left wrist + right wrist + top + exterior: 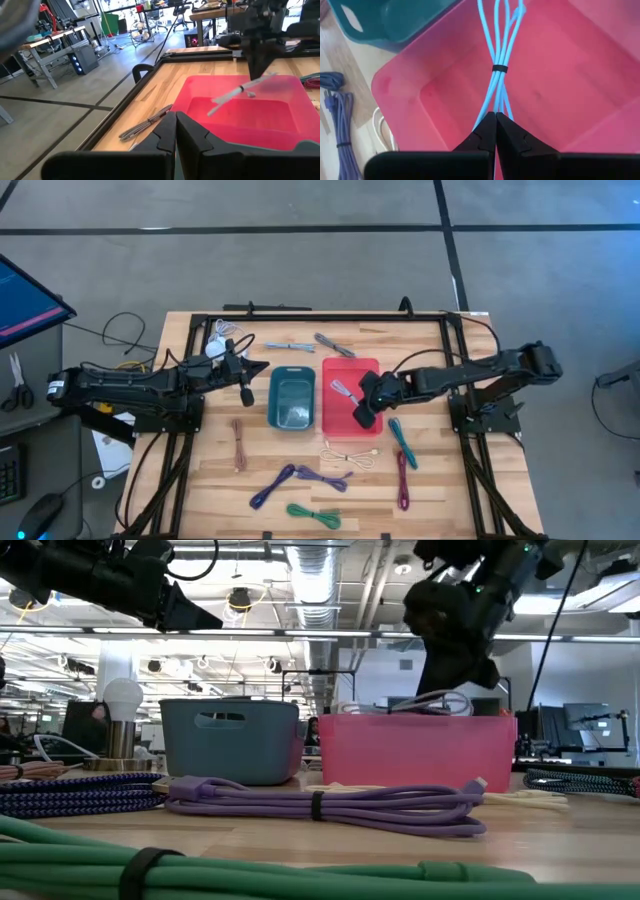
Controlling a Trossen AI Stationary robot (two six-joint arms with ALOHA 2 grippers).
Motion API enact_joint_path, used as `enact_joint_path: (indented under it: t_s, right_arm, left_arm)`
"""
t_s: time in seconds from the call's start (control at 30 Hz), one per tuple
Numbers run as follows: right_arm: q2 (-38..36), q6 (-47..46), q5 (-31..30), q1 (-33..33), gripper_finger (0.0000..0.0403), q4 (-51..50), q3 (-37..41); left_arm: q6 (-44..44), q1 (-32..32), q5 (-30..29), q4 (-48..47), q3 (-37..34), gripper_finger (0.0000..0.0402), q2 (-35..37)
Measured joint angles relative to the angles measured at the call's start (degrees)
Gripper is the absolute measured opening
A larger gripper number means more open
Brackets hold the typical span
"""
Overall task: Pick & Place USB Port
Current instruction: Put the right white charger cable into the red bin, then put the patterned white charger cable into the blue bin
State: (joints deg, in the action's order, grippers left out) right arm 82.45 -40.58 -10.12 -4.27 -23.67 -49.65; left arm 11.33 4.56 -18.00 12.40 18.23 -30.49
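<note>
My right gripper (496, 116) hangs over the red bin (366, 370) and is shut on a light blue bundled USB cable (499, 55) bound by a black tie. From the left wrist view the cable (240, 93) slants above the bin's floor under that gripper. A teal bin (292, 398) stands left of the red one. My left gripper (176, 117) waits shut, with nothing in it, in the air to the left of the teal bin (260, 366). My right gripper pinches one end of the cable bundle (495, 106) between its two fingers. It comes slanting down from the table's right side, its fingers pointing down across the cable. The bundle juts out past the fingertips over the red bin; I cannot tell whether its free end touches the floor.
Several bundled cables lie on the wooden table: purple (322, 477), green (312, 514), dark blue (272, 486), white (350, 454), teal (404, 442), red (403, 480), brown (238, 444). Grey ones (335, 344) lie at the far edge. A black frame rims the table.
</note>
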Motion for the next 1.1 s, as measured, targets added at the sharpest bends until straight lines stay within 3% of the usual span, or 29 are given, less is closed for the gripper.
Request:
enact_joint_path:
  t_s: [0.33, 0.67, 1.1]
  right_arm:
    - [5.8, -0.02, 1.3, 0.0, 0.0, 1.39, 0.0]
    - [5.43, -0.02, 2.63, 0.04, 0.0003, 2.15, -0.02]
    - [5.47, 3.45, 6.09, 0.28, 0.0058, 2.04, 0.0]
  left_arm:
    - [0.0, 0.0, 0.02, 0.0, 0.01, 0.0011, 0.01]
    - [0.0, 0.0, 0.02, -0.02, 0.03, 0.0011, 0.01]
    - [-0.01, 0.0, 0.01, -0.02, 0.03, 0.0011, 0.0]
